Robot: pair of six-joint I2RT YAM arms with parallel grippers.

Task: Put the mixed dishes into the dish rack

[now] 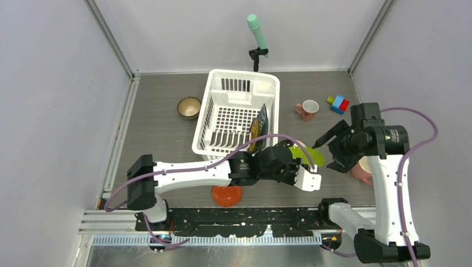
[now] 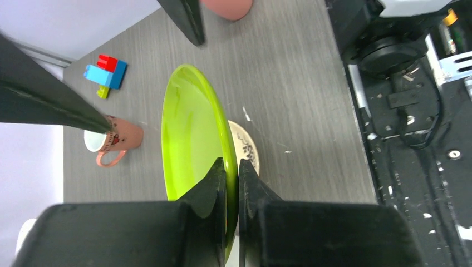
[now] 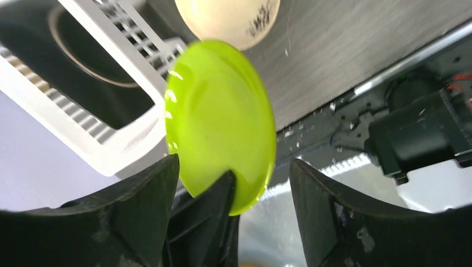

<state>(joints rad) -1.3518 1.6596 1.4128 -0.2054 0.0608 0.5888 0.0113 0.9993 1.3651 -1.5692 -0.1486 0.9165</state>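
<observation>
Left claw is pinched shut on the rim of the lime-green plate. The plate is held on edge above the table, just right of the dish rack. Right claw is wide open, fingers spread either side of that plate. Cream plate lies flat underneath. Teal plate and yellow plate stand in the rack's right side. Red-orange dish is at the near edge, brown bowl left of the rack, pink mug right of it.
</observation>
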